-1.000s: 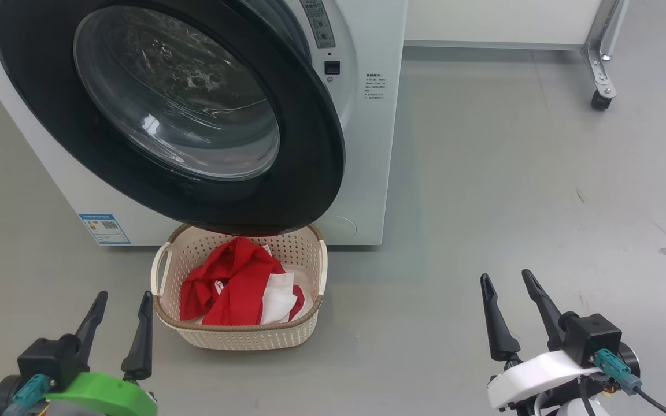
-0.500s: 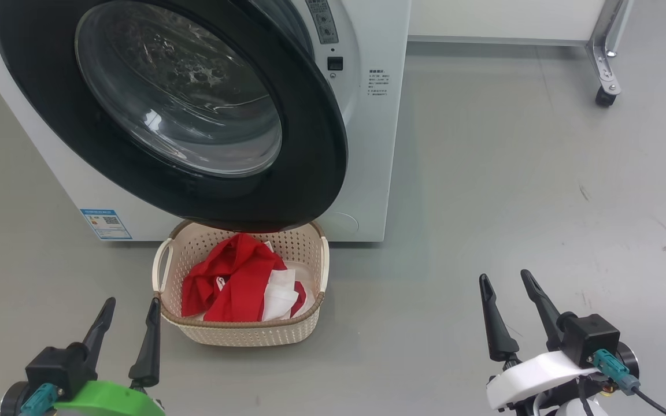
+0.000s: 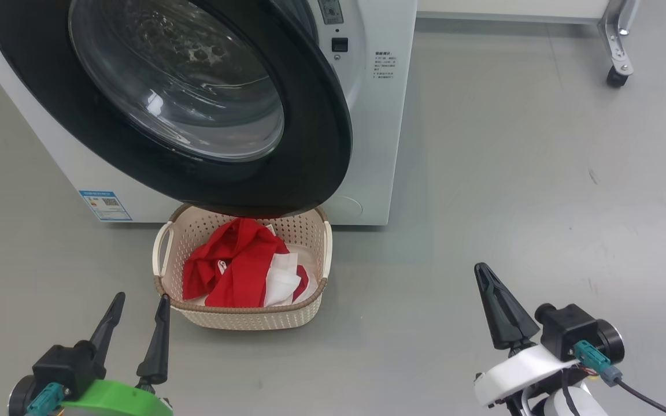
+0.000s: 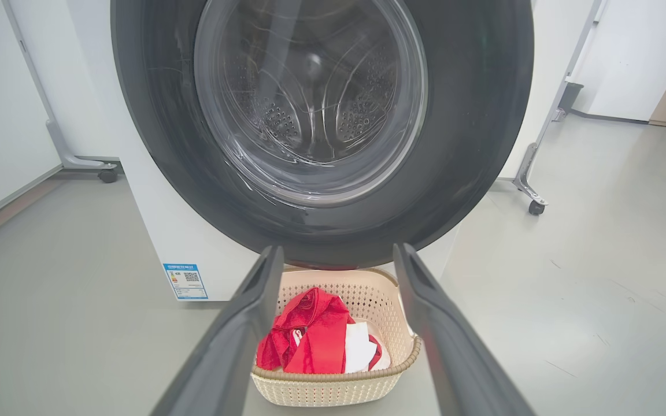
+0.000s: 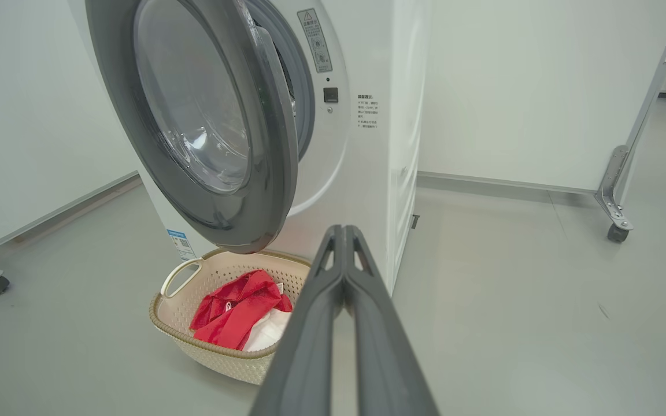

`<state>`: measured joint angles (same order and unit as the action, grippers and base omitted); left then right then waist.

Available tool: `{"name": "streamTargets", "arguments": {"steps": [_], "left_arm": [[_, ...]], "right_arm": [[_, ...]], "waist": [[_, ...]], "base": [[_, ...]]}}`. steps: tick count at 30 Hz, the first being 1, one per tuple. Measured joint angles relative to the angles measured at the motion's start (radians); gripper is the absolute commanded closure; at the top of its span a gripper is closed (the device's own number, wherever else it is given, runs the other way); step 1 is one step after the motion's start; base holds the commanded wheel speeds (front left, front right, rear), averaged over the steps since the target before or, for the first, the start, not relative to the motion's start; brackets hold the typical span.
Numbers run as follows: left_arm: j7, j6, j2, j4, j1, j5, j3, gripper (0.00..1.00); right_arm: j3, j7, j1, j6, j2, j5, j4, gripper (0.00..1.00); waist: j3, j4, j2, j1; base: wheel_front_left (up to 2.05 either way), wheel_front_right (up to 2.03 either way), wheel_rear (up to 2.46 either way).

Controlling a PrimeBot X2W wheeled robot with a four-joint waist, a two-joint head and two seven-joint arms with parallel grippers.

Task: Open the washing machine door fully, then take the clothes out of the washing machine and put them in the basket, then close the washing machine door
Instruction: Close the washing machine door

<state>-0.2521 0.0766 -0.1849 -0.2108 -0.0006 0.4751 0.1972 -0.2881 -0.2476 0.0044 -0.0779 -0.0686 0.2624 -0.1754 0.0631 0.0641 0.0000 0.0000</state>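
Note:
The washing machine (image 3: 376,144) is white, and its black-rimmed glass door (image 3: 177,98) stands swung out, hanging over the cream basket (image 3: 246,315) on the floor. Red and white clothes (image 3: 240,271) lie inside the basket. My left gripper (image 3: 139,300) is open at the lower left, just left of the basket's front corner, holding nothing. Out on bare floor to the right of the basket, my right gripper (image 3: 480,270) is shut on nothing. The left wrist view frames the door (image 4: 321,115) and clothes (image 4: 315,338) between open fingers (image 4: 240,335). The right wrist view shows closed fingers (image 5: 344,289) before the basket (image 5: 217,346).
Grey floor spreads right of the machine. A metal frame leg with a caster (image 3: 616,78) stands at the far right, with another caster (image 4: 104,173) left of the machine. A blue label (image 3: 104,205) marks the machine's lower left front.
My right gripper has closed its fingers together. The head camera has shifted, so the whole scene sits slightly higher and the door looms closer.

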Motion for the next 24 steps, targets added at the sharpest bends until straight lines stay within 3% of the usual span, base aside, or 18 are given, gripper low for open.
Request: {"name": "streamTargets", "arguments": {"steps": [9,24], "left_arm": [[0.000,0.018,0.006,0.015,-0.030,-0.014,0.001,0.00],[0.000,0.040,0.009,0.031,-0.129,-0.021,0.003,0.00]], "right_arm": [[-0.066,0.000,-0.121,-0.025,-0.026,-0.042,0.003,1.00],[-0.097,0.044,-0.412,-0.035,-0.053,-0.085,-0.004,1.00]], "waist": [[0.069,0.026,0.0000,0.0000],[0.230,0.092,0.0000,0.0000]], "base": [[0.00,0.00,0.00],[0.00,0.00,0.00]]}}
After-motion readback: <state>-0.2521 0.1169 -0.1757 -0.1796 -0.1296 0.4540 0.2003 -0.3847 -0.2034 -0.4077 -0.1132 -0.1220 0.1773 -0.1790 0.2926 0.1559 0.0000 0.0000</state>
